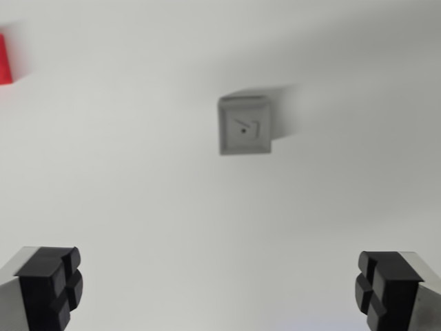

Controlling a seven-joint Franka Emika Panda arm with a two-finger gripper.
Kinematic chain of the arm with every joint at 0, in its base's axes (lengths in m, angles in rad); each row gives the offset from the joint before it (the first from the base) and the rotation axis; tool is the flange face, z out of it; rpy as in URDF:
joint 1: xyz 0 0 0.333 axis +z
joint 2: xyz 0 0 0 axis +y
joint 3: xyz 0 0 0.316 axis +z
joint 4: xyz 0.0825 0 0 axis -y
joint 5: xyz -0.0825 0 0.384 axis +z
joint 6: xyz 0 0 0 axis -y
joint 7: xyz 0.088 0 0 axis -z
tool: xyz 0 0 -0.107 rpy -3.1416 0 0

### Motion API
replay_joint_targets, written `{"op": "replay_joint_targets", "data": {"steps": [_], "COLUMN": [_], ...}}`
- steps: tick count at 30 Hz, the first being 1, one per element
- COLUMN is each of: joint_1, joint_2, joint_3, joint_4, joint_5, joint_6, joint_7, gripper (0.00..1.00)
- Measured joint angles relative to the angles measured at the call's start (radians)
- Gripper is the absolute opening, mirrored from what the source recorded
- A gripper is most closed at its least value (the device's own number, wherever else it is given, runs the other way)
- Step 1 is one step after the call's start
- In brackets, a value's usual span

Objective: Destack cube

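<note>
A grey cube [244, 125] with a small dark mark on its top face sits on the white surface, above the middle of the wrist view and slightly blurred. It may be a stack seen from above; I cannot tell. A red block [5, 61] is cut off by the wrist view's left edge. My gripper [217, 286] is open, its two black fingertips [52, 286] far apart at the bottom corners, with nothing between them. The grey cube lies well beyond the fingertips, roughly centred between them.
A plain white tabletop [138, 207] fills the view. A faint shadow stretches to the right of the grey cube.
</note>
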State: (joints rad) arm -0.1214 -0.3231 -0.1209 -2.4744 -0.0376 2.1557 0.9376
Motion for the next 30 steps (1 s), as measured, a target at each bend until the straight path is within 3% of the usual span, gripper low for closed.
{"op": "replay_joint_targets", "data": {"steps": [30], "joint_1": [0.000], "joint_2": [-0.002], "joint_3": [0.000], "joint_4": [0.008], "joint_5": [0.000], "joint_6": [-0.011], "joint_7": [0.000], "gripper": [1.00]}}
